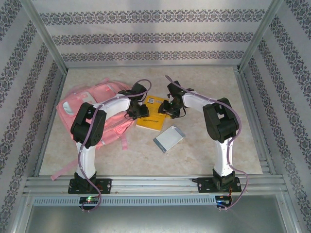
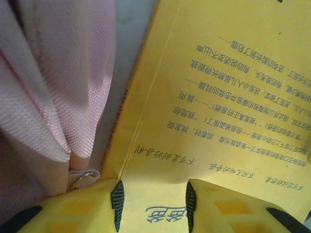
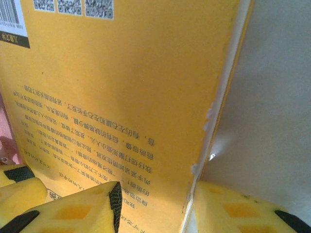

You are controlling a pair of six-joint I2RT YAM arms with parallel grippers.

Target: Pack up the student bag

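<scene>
2 arms: both are reaching inward from the near edge and meeting over the middle of the table (image 1: 209,82).
Grey booklet (image 1: 169,139): is lying flat nearest the bases, well apart from both grippers and outside the bag.
Yellow book (image 1: 151,122): is lying just beyond the booklet, barcode side up, with its left edge just beside pink fabric.
Left gripper (image 2: 153,196): is hovering over the book's cover on the bag side. Its jaws are standing apart with printed cover showing between them, and nothing is being pinched.
Right gripper (image 3: 155,194): is straddling the book's opposite edge, 1 finger over the cover and 1 over bare table, jaws apart. Whether it is touching the pages cannot be told.
Student bag (image 1: 70,104): is lying at the left of the table, reaching farther back than the book. Whether its mouth is gaping cannot be told.
Progress: packing is judged to be barely starting, since the 2 loose items are both lying outside the bag and waiting to go in.
Next: probably getting the book lifted and fed into the bag, then the booklet.
</scene>
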